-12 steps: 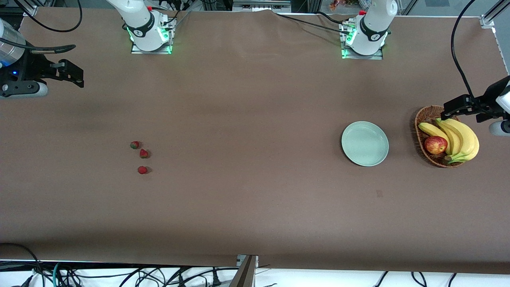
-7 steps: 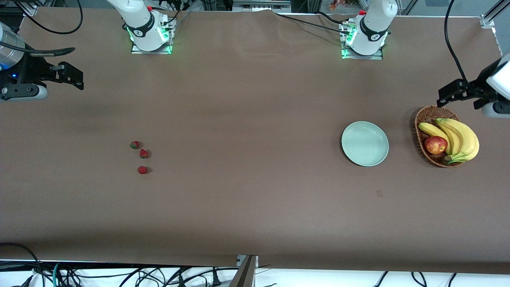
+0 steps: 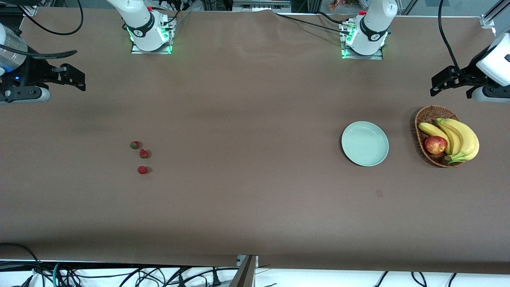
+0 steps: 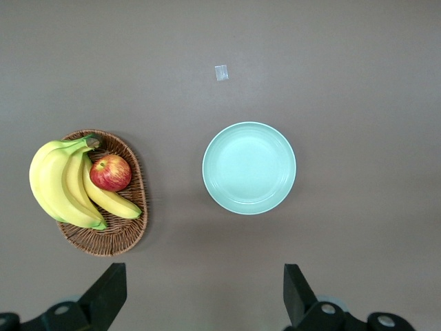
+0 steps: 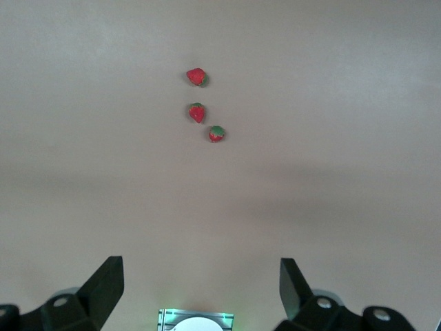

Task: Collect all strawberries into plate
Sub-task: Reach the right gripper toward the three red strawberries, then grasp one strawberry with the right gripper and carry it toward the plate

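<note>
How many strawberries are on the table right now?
3, all on the brown table toward the right arm's end: one farthest from the front camera, one beside it slightly nearer, one nearest. None is on the plate.

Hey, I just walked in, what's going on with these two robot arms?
Nothing is held yet. Three strawberries lie on the table toward the right arm's end; the plate sits empty beside a fruit basket toward the left arm's end. The right hand and the left hand hang open above the table.
</note>
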`<action>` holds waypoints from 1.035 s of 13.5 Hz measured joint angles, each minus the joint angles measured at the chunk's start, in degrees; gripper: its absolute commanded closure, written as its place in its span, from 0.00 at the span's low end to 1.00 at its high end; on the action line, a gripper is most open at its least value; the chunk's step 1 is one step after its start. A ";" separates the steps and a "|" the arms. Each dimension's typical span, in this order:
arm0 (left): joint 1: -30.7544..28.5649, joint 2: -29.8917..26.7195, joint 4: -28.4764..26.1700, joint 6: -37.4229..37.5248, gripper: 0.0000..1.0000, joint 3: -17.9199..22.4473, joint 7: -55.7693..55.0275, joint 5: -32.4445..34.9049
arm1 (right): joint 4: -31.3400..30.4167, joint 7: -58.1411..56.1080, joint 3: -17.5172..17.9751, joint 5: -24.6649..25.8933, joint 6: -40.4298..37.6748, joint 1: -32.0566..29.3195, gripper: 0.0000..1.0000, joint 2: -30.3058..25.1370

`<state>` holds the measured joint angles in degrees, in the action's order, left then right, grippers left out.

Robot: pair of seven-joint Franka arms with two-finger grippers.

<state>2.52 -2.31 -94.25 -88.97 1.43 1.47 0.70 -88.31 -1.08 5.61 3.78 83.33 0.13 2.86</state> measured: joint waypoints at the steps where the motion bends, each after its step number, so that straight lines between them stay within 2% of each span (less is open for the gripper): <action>1: 0.00 0.00 -0.07 -0.02 0.00 -0.03 0.00 0.00 | -0.08 0.00 0.16 0.00 0.72 0.00 0.00 1.24; 5: -0.01 0.00 -0.12 -0.02 0.00 -0.06 0.00 0.00 | -0.25 0.05 0.26 0.00 9.49 0.01 0.00 12.33; 9: -0.01 0.00 -0.13 0.01 0.00 -0.10 0.00 0.00 | -0.25 0.37 0.27 -0.04 22.22 0.04 0.00 23.84; 14: -0.04 0.00 -0.13 0.28 0.00 -0.11 0.00 0.00 | -1.08 0.53 0.37 -0.06 34.53 0.51 0.00 34.03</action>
<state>2.49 -2.31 -94.39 -88.69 1.32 1.47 0.70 -89.40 -0.55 5.98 3.72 117.86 0.63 36.89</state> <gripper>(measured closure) 0.000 0.000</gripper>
